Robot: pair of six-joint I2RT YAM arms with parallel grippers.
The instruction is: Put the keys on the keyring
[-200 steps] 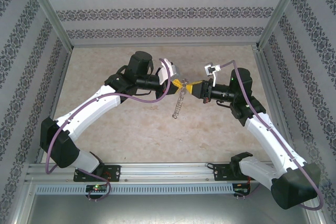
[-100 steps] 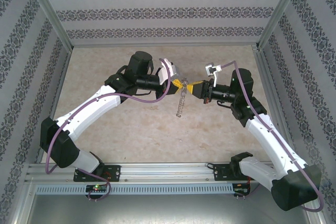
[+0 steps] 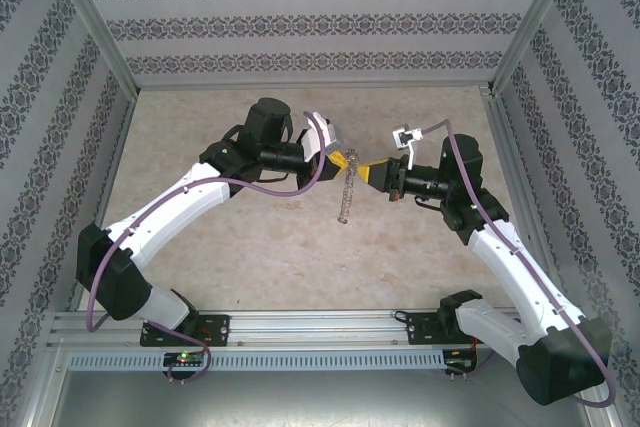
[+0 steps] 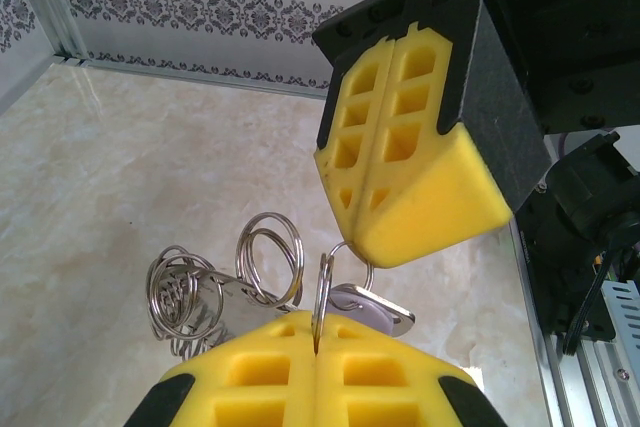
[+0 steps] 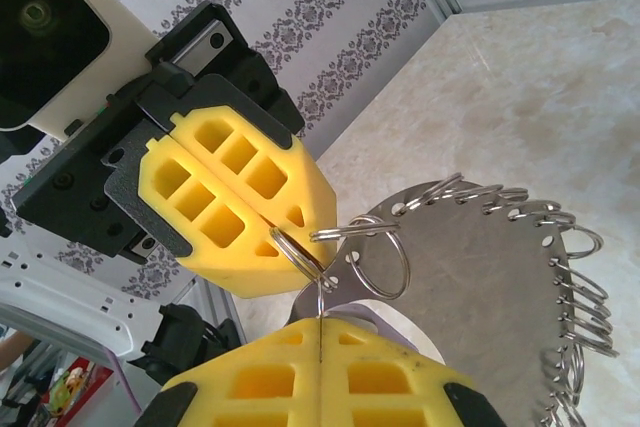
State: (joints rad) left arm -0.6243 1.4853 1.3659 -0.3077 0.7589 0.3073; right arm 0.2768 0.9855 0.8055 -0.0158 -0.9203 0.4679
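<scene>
Above the table's middle my two grippers meet tip to tip. The keyring (image 3: 346,197) hangs below them edge-on; in the right wrist view it is a flat grey round plate (image 5: 480,277) fringed with silvery split rings. My left gripper (image 3: 343,159) is shut on one split ring at the plate's rim (image 4: 322,292). My right gripper (image 3: 368,169) is shut on a thin wire loop (image 5: 320,292) that threads through that split ring. The key (image 4: 380,309), silvery metal with a pale lilac tag, hangs from the loop between the two sets of yellow pads.
Beige marbled tabletop (image 3: 250,247) lies under the arms. Patterned walls with aluminium posts (image 3: 95,27) close in the left, back and right. A metal rail (image 3: 320,332) carrying both arm bases runs along the near edge.
The hanging keyring has swung from slanting down-left to nearly straight down. The right gripper has shifted slightly; both stay shut.
</scene>
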